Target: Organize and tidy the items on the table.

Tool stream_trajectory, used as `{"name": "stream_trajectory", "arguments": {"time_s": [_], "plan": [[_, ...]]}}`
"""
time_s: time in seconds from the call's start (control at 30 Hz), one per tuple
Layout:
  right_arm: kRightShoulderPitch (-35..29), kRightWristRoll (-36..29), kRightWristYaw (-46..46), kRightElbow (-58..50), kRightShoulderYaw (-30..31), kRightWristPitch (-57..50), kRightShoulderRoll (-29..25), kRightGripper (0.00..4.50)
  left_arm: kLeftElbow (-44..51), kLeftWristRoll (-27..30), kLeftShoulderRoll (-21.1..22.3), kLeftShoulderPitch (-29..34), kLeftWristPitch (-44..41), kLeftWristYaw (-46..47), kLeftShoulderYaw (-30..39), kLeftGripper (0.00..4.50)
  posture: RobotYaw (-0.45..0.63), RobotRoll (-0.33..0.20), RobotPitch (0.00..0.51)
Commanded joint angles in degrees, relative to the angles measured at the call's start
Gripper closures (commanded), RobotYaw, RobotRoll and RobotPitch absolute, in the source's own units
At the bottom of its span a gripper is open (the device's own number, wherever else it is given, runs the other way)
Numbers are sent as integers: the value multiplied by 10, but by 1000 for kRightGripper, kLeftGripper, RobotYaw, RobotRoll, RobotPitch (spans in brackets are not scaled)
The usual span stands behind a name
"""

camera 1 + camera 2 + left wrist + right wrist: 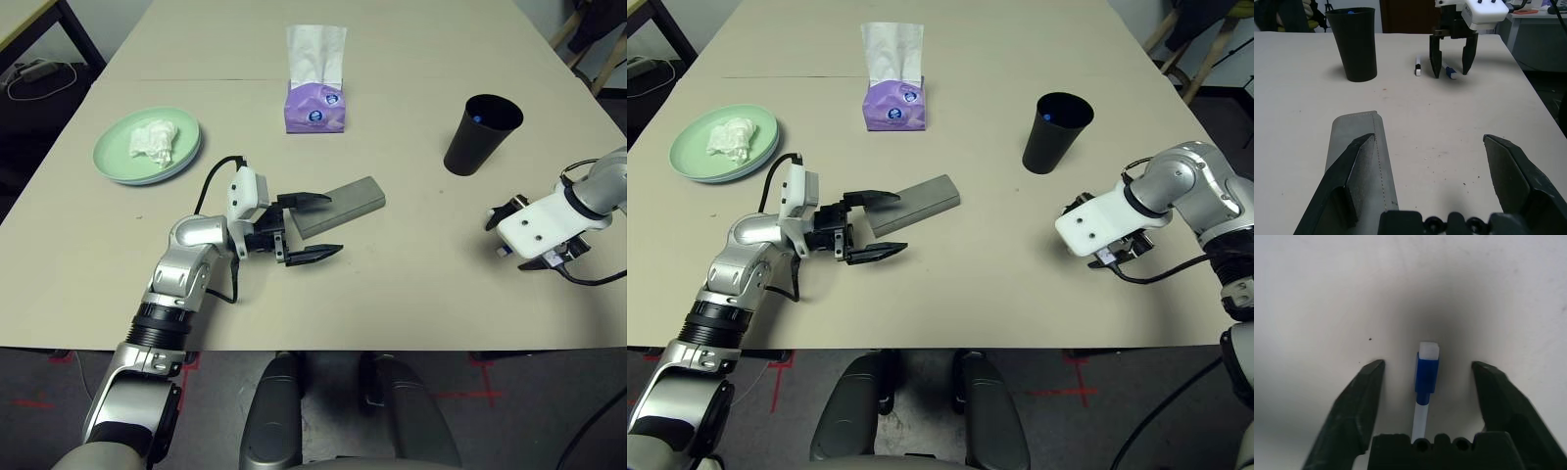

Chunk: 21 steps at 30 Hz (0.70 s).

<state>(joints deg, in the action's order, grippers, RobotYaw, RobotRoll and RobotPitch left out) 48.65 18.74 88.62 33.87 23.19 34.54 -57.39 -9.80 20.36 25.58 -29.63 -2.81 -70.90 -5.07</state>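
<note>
Silver L forearm [137, 392] is nearest me, reaching in from approx 7 o'clock. Taking the grey glasses case [341, 208] as clock ctr: it lies flat, mid-table [411, 304], long side at a slant. My L gripper [336, 223] is at its 8 o'clock, fingers apart, one overlapping the case's near end; can't tell if they touch. R gripper [1428, 364] is btwn 3 and 4 o'clock, fingers apart w/ the white-and-blue pen [1426, 374] btwn them, not clamped. 2nd pen, white w/ a dark band [1418, 66], lies just beside. Black cup [480, 137] stands upright at 2 o'clock, smth blue inside. Purple tissue box [315, 110] at 12, white tissue up. Green plate [116, 157] btwn 9 and 10, stacked on a pale blue one [157, 178], w/ crumpled tissue [154, 142] on top.
</note>
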Motion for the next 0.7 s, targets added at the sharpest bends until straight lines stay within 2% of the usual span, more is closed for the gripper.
{"name": "stream_trajectory", "arguments": {"time_s": [0.03,0.17,0.23,0.43,0.53,0.6,0.67,0.7], "plan": [[2,10,12,16,14,9,-4,2014,11,4,1,5,-3,1,-2,0,126,0,237],[9,11,17,22,16,13,-2,3548,10,4,1,4,-1,1,-2,0,124,0,232],[13,10,17,23,17,11,0,4081,7,3,0,2,0,0,-2,0,121,0,227],[21,-25,34,-4,-1,-38,10,4078,-9,1,1,-8,7,-4,-1,0,98,0,195],[19,-127,38,-72,6,-164,-5,4078,-19,1,4,-15,10,-12,-1,0,80,0,175],[13,-224,39,-146,-2,-287,-29,4078,-24,2,6,-22,10,-16,0,0,66,0,163],[10,-278,39,-193,-12,-370,-42,4078,-32,2,7,-28,11,-20,2,0,59,0,156],[5,-299,36,-212,-40,-412,-36,4078,-38,2,7,-31,13,-22,2,0,50,0,148]]}}
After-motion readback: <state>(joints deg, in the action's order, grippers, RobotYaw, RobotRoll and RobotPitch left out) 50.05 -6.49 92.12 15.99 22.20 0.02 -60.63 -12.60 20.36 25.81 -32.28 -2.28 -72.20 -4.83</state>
